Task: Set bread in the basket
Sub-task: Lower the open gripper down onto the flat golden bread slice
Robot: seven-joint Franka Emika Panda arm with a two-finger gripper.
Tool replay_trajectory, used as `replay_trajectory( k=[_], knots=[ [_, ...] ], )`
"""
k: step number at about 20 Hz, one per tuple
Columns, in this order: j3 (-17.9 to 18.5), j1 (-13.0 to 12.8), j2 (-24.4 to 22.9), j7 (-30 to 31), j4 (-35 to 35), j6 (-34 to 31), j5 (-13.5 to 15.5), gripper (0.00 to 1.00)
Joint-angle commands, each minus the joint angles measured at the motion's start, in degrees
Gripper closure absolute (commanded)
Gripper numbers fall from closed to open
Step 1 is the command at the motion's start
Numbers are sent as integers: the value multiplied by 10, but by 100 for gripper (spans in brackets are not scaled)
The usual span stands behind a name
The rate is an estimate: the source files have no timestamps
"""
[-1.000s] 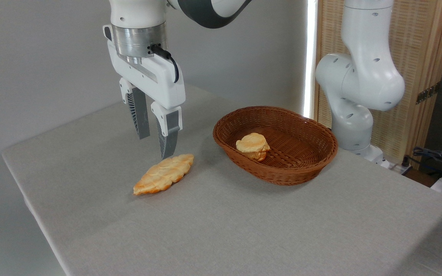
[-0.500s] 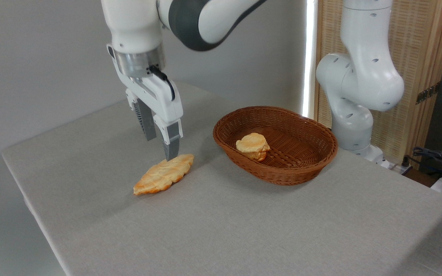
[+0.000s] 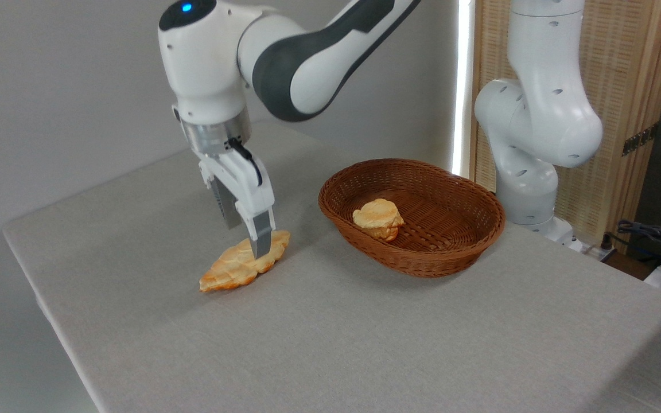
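The flat worktop point(image 3: 365, 344) with its light grey cloth cover fills the foreground and carries every item described below.

Nearest on it lies the bread point(image 3: 238, 267), a long, flat, leaf-shaped golden-orange pastry with pointed ends and a ridged, flaky top. It rests flat on the worktop cloth, left of centre, with its long axis running from lower left to upper right. It lies outside the basket, near the basket's left end but not touching it.

My gripper point(image 3: 247, 241), a white body with two grey fingers, points down at the right half of the bread. The jaws are parted. The front finger point(image 3: 261, 235) overlaps the pastry's near side. The rear finger stands behind it, its lower end in plain view. The rear finger does not touch the pastry; I cannot tell whether the front finger does.

Right of the gripper sits the basket point(image 3: 451, 252), an oval brown woven wicker container with low sides and a thick braided rim. Inside it, toward the left end, rests a small round puffy pale-golden bun point(image 3: 377, 218).

Farthest back, beyond the basket's right end, stand my white arm base point(image 3: 528, 132) and a slatted wooden screen point(image 3: 629, 86).
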State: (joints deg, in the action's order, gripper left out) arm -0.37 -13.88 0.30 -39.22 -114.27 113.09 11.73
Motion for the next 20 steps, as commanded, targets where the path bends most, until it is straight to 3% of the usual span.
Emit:
replay_trajectory(
  k=[1,8,20],
  knots=[
    [5,-4,29,12,1,39,9,0],
    [-6,-8,64,29,3,66,6,0],
    [-3,-7,59,30,12,65,6,0]
  ],
)
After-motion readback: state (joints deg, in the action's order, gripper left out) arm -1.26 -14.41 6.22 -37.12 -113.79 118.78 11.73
